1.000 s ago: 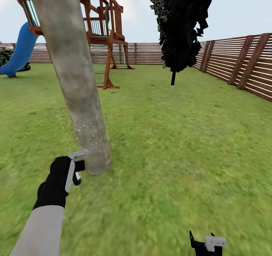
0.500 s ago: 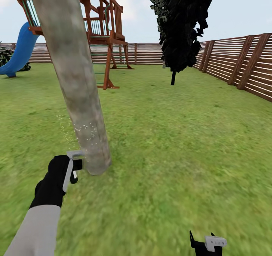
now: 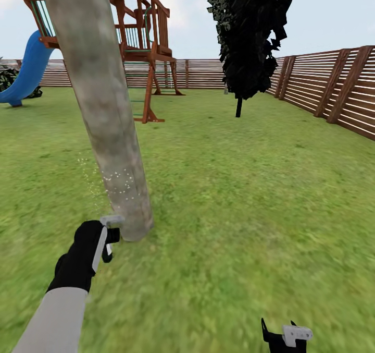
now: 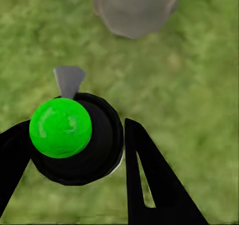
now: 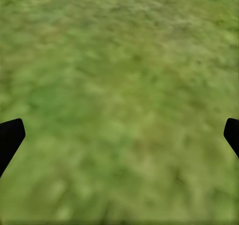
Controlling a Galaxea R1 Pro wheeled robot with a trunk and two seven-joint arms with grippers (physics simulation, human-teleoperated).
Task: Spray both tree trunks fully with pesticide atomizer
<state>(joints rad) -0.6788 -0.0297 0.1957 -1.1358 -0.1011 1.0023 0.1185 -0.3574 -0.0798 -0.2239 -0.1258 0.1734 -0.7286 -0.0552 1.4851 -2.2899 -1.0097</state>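
Note:
A thick pale grey-beige tree trunk (image 3: 107, 113) leans across the left of the head view and meets the grass close ahead. My left gripper (image 3: 108, 238) is just beside its base, shut on the pesticide atomizer (image 3: 111, 221), whose pale grey trigger head points at the bark. White spray specks (image 3: 119, 180) dot the lower trunk. In the left wrist view the atomizer (image 4: 82, 150) is a round black body with a bright green top, between my black fingers (image 4: 147, 185), with the trunk base (image 4: 134, 10) just beyond. My right gripper (image 3: 284, 336) hangs open over grass, fingertips (image 5: 10, 135) spread wide.
A dark-leaved tree (image 3: 250, 35) stands farther back at the right. A wooden play tower (image 3: 140, 40) with a blue slide (image 3: 26, 71) rises behind the trunk. A red-brown slat fence (image 3: 333, 89) closes the lawn at the back and right. Grass (image 3: 250, 202) stretches between.
My left gripper with the atomizer drew back slightly, then shifted a little right and down, staying by the trunk base. The right gripper has not moved.

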